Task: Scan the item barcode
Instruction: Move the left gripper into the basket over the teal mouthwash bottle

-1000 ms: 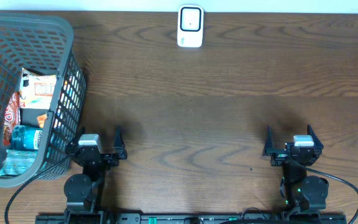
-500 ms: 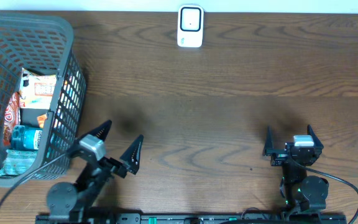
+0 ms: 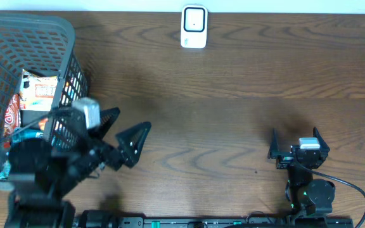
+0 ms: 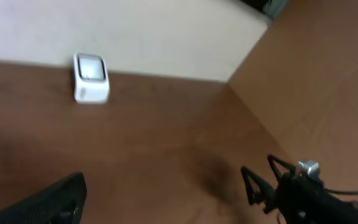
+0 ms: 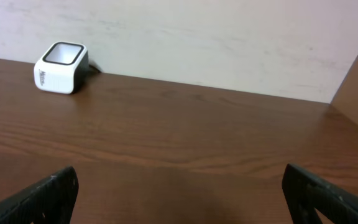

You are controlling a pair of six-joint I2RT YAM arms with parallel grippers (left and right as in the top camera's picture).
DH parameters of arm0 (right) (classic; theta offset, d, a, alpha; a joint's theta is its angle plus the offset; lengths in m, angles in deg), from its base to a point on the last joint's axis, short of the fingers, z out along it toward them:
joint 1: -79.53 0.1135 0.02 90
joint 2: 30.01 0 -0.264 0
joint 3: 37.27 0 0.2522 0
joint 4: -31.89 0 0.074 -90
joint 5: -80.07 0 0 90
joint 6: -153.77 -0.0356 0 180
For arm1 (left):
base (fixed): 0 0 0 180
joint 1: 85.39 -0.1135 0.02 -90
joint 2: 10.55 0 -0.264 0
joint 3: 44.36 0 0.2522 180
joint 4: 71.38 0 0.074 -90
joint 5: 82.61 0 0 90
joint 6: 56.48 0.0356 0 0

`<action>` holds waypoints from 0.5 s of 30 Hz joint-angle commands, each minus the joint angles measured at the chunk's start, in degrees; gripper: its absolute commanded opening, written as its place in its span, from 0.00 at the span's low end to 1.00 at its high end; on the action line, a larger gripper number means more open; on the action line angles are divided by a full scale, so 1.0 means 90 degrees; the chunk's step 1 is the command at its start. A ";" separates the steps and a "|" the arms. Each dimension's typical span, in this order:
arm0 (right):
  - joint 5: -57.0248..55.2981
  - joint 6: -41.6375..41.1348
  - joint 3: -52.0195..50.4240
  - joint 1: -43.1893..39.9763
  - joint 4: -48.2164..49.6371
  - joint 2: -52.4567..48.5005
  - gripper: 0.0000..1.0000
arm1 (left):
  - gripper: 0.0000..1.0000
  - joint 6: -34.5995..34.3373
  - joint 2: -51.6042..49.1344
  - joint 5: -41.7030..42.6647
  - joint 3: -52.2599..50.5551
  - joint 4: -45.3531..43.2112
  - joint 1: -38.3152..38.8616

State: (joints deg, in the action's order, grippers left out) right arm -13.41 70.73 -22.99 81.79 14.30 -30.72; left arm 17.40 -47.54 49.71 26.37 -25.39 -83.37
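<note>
While the left gripper [image 3: 123,128] hangs with its jaws spread wide and empty just beside the basket [image 3: 68,44] at the tabletop's [image 3: 233,82] left edge, the overhead view shows the items [image 3: 38,94] lying inside that basket, crowded against the mesh wall nearest the arm. The scanner [image 3: 194,26] stands at the middle of the far edge, well apart from them. The right gripper [image 3: 294,143] sits by the near edge towards the right corner, also wide open and holding nothing. A finger coming down too close to the rim could snag the mesh and drag or tip the basket. Because the packets overlap, a grasp could lift two at once or pinch only a loose corner.

The left wrist view is blurred. It shows the scanner, bare wood and one of its own fingers, but neither the basket nor the items, so a reach inward would be poorly guided from here.

The right wrist view shows both of its fingers far apart with nothing between them. The scanner's window faces upward, so a barcode held at the wrong angle or hidden under a finger would likely not read.
</note>
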 commanded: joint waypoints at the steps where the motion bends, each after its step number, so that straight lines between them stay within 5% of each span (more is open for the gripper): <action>1: -0.0053 0.0068 -0.0022 -0.0051 -0.0002 0.0024 0.99 | 0.98 -0.0117 -0.0357 0.0313 0.0083 -0.0294 0.0015; 4: -0.0053 0.0068 -0.0022 -0.0051 -0.0002 0.0024 0.99 | 0.98 -0.0678 -0.0682 -0.0464 0.0522 -0.0306 -0.0024; 7: -0.0051 0.0068 -0.0022 -0.0051 -0.0002 0.0024 0.99 | 0.98 -0.1309 -0.1304 -0.2186 0.1547 0.0376 -0.0141; 15: -0.0051 0.0068 -0.0022 -0.0051 -0.0002 0.0024 0.99 | 0.98 -0.1319 -0.3599 -0.4328 0.5102 0.2951 -0.0996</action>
State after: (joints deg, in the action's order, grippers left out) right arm -13.39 70.73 -22.99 81.79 14.27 -30.75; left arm 6.78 -73.46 21.69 62.85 -2.75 -89.03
